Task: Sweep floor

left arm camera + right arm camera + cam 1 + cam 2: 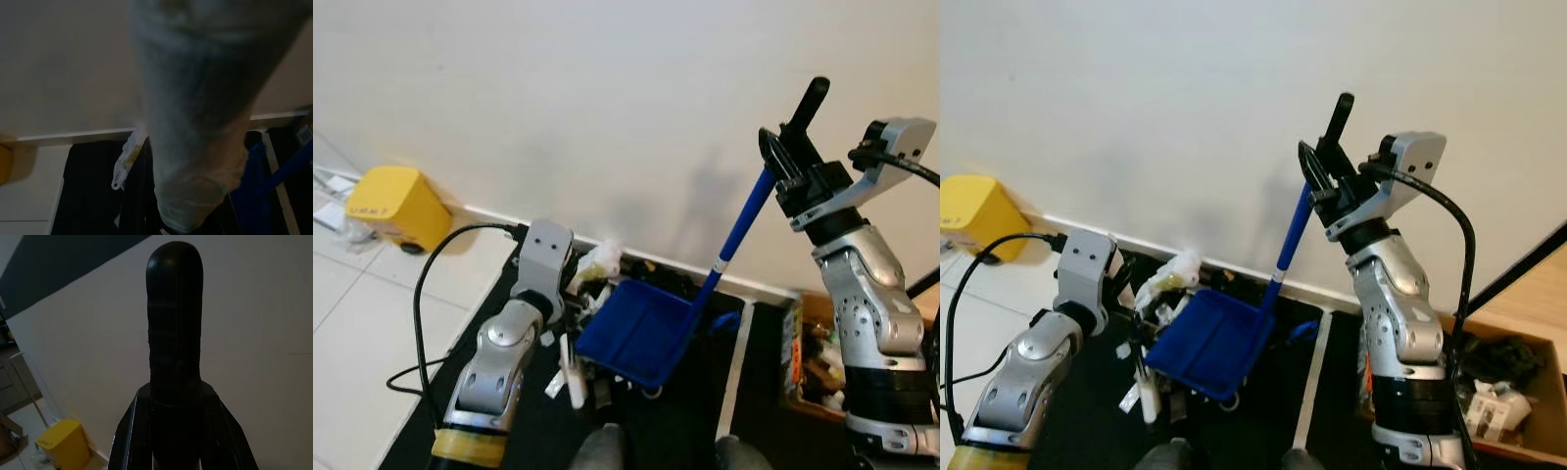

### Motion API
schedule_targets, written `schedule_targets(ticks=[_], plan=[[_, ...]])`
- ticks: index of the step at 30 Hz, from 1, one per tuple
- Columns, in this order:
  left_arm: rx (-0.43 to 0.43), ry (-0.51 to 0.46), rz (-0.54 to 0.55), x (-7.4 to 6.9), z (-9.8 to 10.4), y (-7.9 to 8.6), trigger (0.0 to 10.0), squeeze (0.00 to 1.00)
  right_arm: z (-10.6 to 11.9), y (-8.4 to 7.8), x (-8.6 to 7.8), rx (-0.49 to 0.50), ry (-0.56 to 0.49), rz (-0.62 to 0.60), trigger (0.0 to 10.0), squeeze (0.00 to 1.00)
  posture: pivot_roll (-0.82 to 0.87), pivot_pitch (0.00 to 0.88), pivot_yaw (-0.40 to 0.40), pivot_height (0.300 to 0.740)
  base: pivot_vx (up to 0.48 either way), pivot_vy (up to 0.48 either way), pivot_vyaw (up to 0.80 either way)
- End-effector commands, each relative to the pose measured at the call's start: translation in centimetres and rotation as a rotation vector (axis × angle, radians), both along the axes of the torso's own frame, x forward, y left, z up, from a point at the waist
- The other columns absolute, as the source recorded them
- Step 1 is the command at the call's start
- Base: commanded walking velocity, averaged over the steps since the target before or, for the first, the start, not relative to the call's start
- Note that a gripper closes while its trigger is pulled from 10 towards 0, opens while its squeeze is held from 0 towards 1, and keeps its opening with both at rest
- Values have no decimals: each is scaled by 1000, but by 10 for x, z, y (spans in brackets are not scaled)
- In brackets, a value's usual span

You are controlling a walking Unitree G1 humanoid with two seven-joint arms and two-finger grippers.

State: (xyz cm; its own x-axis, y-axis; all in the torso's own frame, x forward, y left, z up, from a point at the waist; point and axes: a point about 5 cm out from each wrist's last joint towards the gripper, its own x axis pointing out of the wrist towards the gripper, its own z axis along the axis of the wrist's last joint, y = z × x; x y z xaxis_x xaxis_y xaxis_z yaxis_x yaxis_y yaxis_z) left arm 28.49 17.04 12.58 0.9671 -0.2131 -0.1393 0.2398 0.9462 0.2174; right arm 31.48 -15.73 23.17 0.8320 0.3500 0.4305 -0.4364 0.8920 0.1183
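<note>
A blue dustpan (641, 333) rests on a black mat (533, 431) by the wall. Its blue pole (739, 230) slants up to a black grip (174, 308). My right gripper (793, 162) is raised high and shut on that grip. My left gripper (570, 294) is well above the white and dark scraps of litter (597, 266). It is shut on a pale brush handle (190, 122), whose white end (573, 377) lies over the mat. The brush's bristles are hidden.
A yellow bin (396, 206) stands by the wall at the far left on pale tiles. A black cable (426, 284) loops over the floor near my left arm. A cardboard box (1503, 392) of clutter sits at the right. A white baseboard (489, 213) runs along the wall.
</note>
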Motion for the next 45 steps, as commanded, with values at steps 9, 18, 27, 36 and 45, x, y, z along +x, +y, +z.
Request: schedule_targets(ticks=[9,18,27,36,45], plan=[[21,2,18,-2,-3,5,10000,0,-20,3,1,-117,30,16,10000,0,127,155,66,740,0,0,0],[35,5,27,-3,-5,9,10000,0,-44,-6,10,-214,82,-74,10000,0,140,172,63,740,0,0,0],[47,28,85,-10,-6,32,10000,0,-68,-9,16,-368,72,-96,10000,0,174,221,68,740,0,0,0],[-48,22,171,-18,9,60,10000,0,-82,7,17,-477,20,-12,10000,0,235,278,83,740,0,0,0],[-44,22,199,-21,9,70,10000,0,-101,9,11,-601,-20,31,10000,0,250,277,94,740,0,0,0]])
